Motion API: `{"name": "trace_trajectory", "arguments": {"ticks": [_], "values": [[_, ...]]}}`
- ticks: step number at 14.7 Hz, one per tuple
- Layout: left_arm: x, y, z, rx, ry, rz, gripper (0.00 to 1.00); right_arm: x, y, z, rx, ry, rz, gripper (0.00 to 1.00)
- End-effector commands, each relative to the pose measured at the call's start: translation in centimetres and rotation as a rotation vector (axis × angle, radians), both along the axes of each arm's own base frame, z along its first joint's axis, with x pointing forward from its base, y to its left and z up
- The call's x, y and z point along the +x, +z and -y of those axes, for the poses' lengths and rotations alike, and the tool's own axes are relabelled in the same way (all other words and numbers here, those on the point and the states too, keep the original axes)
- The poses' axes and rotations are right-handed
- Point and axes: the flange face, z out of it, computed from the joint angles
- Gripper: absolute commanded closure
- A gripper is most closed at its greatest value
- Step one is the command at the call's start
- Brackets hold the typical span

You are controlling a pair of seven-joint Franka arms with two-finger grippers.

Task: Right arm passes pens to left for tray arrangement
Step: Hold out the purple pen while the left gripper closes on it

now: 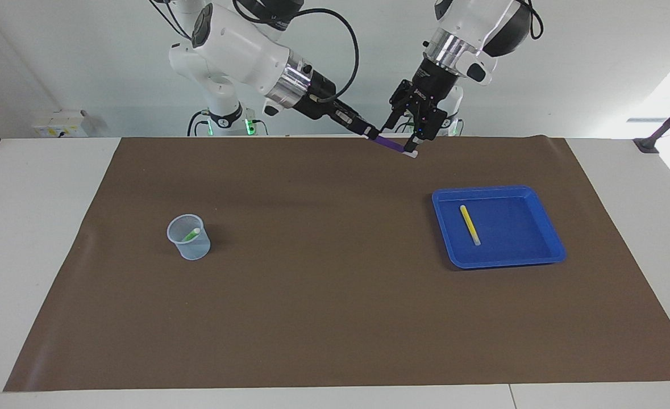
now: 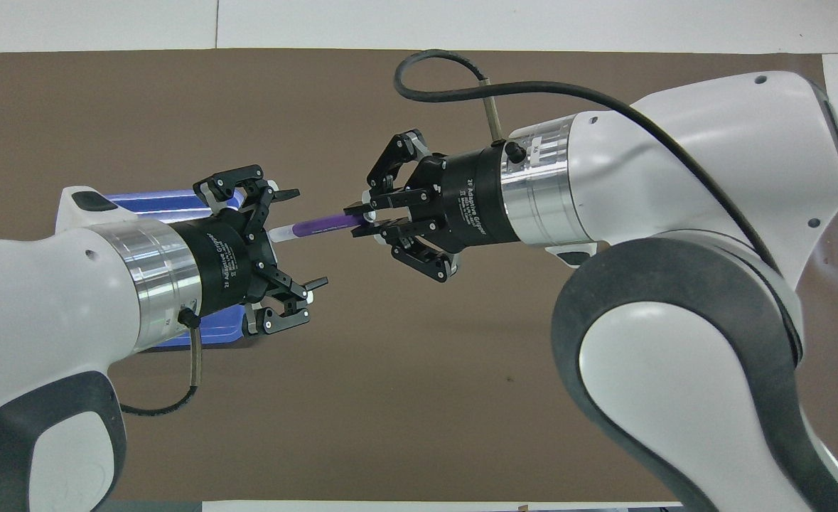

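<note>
The right gripper (image 1: 372,134) is up in the air over the middle of the brown mat. Its jaws are clamped on one end of the purple pen (image 1: 392,145), which sticks out sloping down toward the left arm's end of the table, whitish end leading.

The left gripper (image 1: 406,135) hangs over the mat, right at the pen's free end. Its jaws stand wide apart. In the overhead view the pen's whitish tip (image 2: 281,232) lies between the two spread fingers (image 2: 285,192). Contact between those fingers and the pen cannot be confirmed from either view.

The blue tray (image 1: 545,245) sits on the mat toward the left arm's end of the table, roughly midway between the mat's near and far edges. The yellow pen (image 1: 470,224) lies flat inside it, in the half toward the mat's middle. In the overhead view the left arm covers most of the tray, and only strips of its rim show.

A small pale cup (image 1: 188,237) stands upright on the mat toward the right arm's end of the table, well apart from the tray. The green pen (image 1: 191,233) leans inside it, whitish end up.
</note>
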Motion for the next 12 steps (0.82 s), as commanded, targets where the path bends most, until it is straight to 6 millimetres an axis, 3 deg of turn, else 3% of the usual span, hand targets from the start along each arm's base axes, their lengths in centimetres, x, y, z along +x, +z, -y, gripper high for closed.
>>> {"name": "trace_trajectory", "arguments": {"ticks": [1, 5, 10, 12], "values": [[1.1, -1.1, 0.0, 0.001, 0.015, 0.023, 0.0, -0.1, 0.0, -0.3, 0.014, -0.012, -0.01, 1.0], [1.3, -1.2, 0.3, 0.006, -0.007, 0.037, 0.02, -0.2, -0.1, -0.5, 0.013, -0.008, -0.012, 1.0], [1.3, -0.4, 0.1, 0.007, -0.011, 0.044, 0.32, -0.1, -0.1, -0.5, 0.014, -0.009, -0.011, 1.0], [1.2, -0.3, 0.0, 0.008, -0.01, 0.042, 0.38, -0.1, -0.1, -0.5, 0.014, -0.009, -0.011, 1.0]]}}
